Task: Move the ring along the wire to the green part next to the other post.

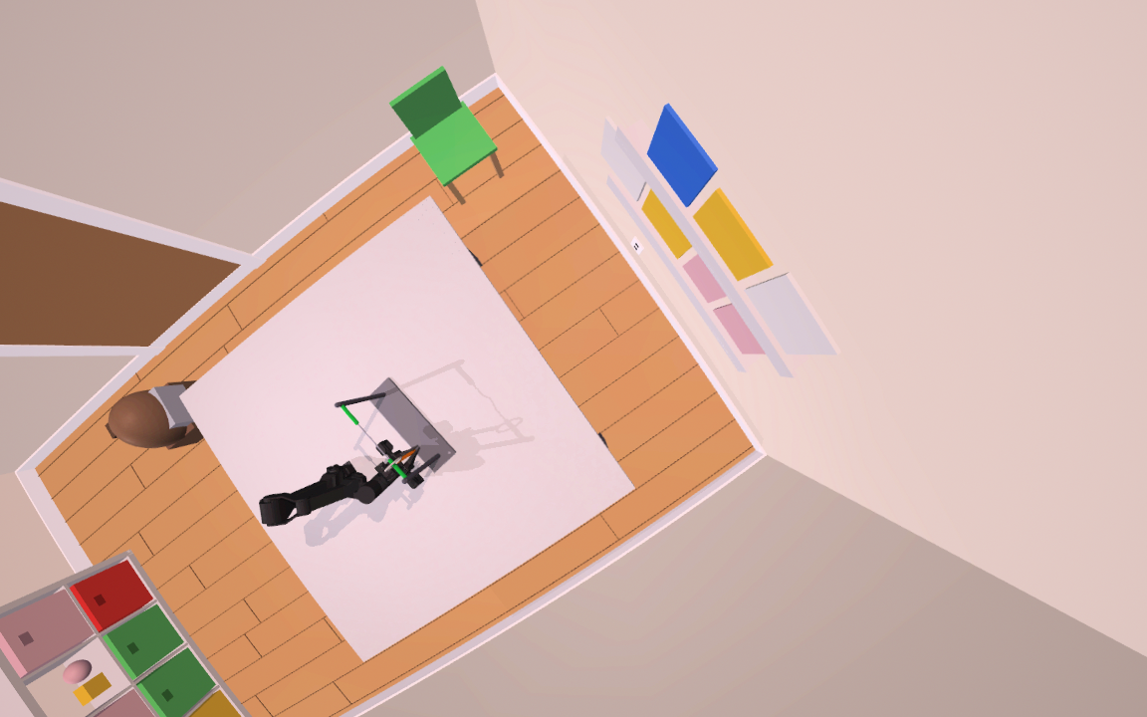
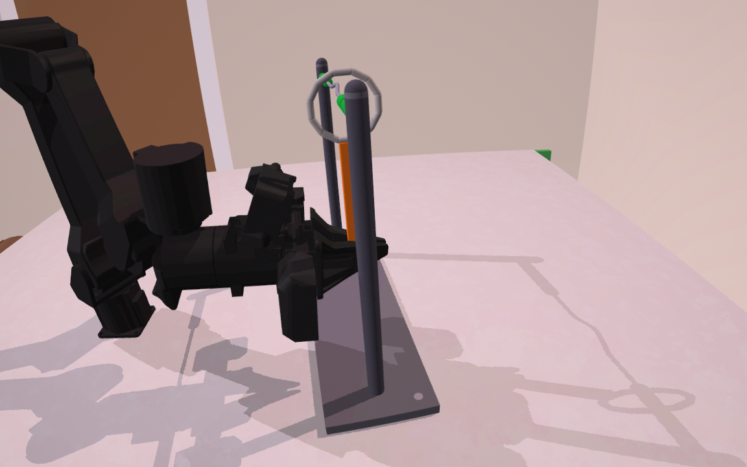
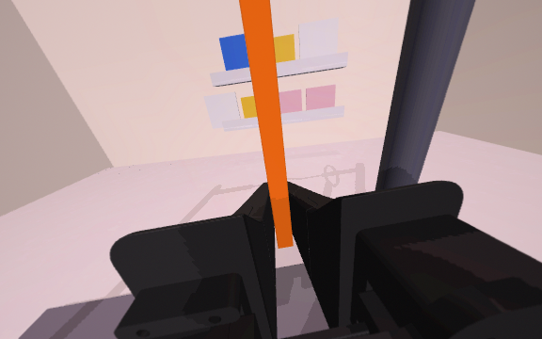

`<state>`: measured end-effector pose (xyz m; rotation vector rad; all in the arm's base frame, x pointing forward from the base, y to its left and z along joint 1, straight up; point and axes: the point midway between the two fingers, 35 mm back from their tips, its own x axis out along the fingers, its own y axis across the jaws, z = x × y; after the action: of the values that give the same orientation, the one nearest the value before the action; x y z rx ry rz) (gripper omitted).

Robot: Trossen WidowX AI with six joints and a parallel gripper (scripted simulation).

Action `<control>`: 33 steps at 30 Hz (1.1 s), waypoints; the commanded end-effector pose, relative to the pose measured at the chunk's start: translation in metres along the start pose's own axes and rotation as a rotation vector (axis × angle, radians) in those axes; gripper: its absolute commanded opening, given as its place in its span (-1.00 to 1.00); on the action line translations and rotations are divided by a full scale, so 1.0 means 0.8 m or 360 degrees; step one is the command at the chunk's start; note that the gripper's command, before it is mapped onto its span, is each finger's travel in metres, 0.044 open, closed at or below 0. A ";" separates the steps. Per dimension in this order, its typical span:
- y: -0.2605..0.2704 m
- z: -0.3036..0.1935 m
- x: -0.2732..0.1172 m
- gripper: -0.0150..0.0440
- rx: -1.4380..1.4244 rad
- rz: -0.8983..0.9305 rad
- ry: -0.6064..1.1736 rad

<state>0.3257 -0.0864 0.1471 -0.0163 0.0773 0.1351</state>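
"Near the closer post (image 2: 362, 244), what has the claw (image 2: 384, 248) (image 3: 274, 187) got?"
"Its fingers are nearly closed, pinching the orange handle (image 2: 346, 191) (image 3: 266, 104). The ring (image 2: 309, 104) is above, seemingly around the wire's green part (image 2: 341, 103)."

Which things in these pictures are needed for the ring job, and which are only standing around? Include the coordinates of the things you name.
For the job:
- gripper (image 1: 410, 456) (image 2: 384, 248) (image 3: 274, 187), shut on the handle
- orange handle (image 2: 345, 185) (image 3: 271, 127)
- ring (image 2: 309, 104)
- wire with green ends (image 1: 349, 414) (image 2: 341, 103)
- two posts (image 1: 361, 400) (image 2: 364, 232) (image 3: 422, 94)

Just around:
- green chair (image 1: 457, 142)
- shelf unit with coloured boxes (image 1: 52, 590)
- panels on the wall ledges (image 1: 683, 155) (image 3: 318, 40)
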 end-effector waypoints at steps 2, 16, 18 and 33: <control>-0.001 0.002 0.000 -1.00 -0.0003 -0.0002 -0.0005; -0.001 0.002 0.000 -1.00 -0.0003 -0.0002 -0.0005; -0.001 0.002 0.000 -1.00 -0.0003 -0.0002 -0.0005; 0.016 0.003 0.001 -1.00 0.0000 0.0002 0.0002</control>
<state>0.3261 -0.0773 0.1497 -0.0218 0.0751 0.1392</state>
